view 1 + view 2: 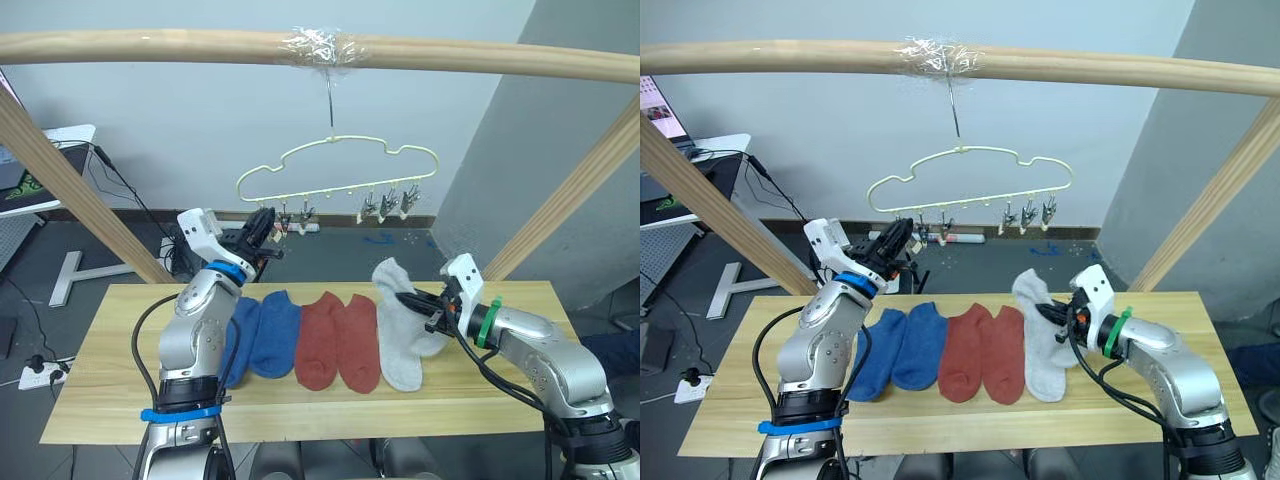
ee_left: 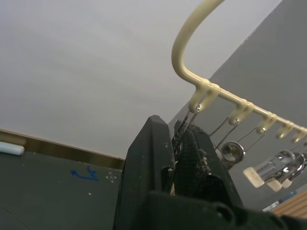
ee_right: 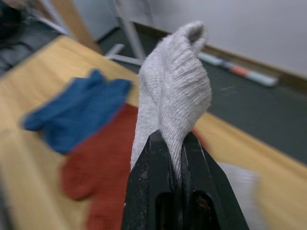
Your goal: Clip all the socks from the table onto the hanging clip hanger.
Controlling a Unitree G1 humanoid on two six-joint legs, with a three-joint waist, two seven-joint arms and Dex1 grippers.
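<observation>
— Starting from my left: what's the left gripper (image 1: 266, 226) doing?

— I have it raised above the table's (image 1: 90, 400) far edge, at the left end of the hanger (image 1: 335, 165). In its wrist view the two fingers (image 2: 148, 158) are pressed together on the leftmost clip (image 2: 184, 129), the metal pinched between the pads.

— And the hanger itself?

— It hangs by its hook from the wooden bar (image 1: 150, 45) overhead, hook taped on. Its other clips dangle along the lower wire toward the right, all bare.

— Socks next.

— On the table, left to right: two blue socks (image 1: 262, 335) side by side, the leftmost partly behind my left arm; then two red socks (image 1: 335, 340) touching each other; then one grey sock (image 1: 400, 350) lying flat just beside the red pair.

— The second grey one?

— It's in the right gripper (image 1: 428, 310). The fingers (image 3: 158, 163) are clamped on the held grey sock (image 3: 175, 91), its cuff standing up out of the grip, lifted just above the flat grey one, near the table's right part.

— Anything clipped yet?

— No sock is on the hanger; five lie on the table, one is in my right gripper.
</observation>
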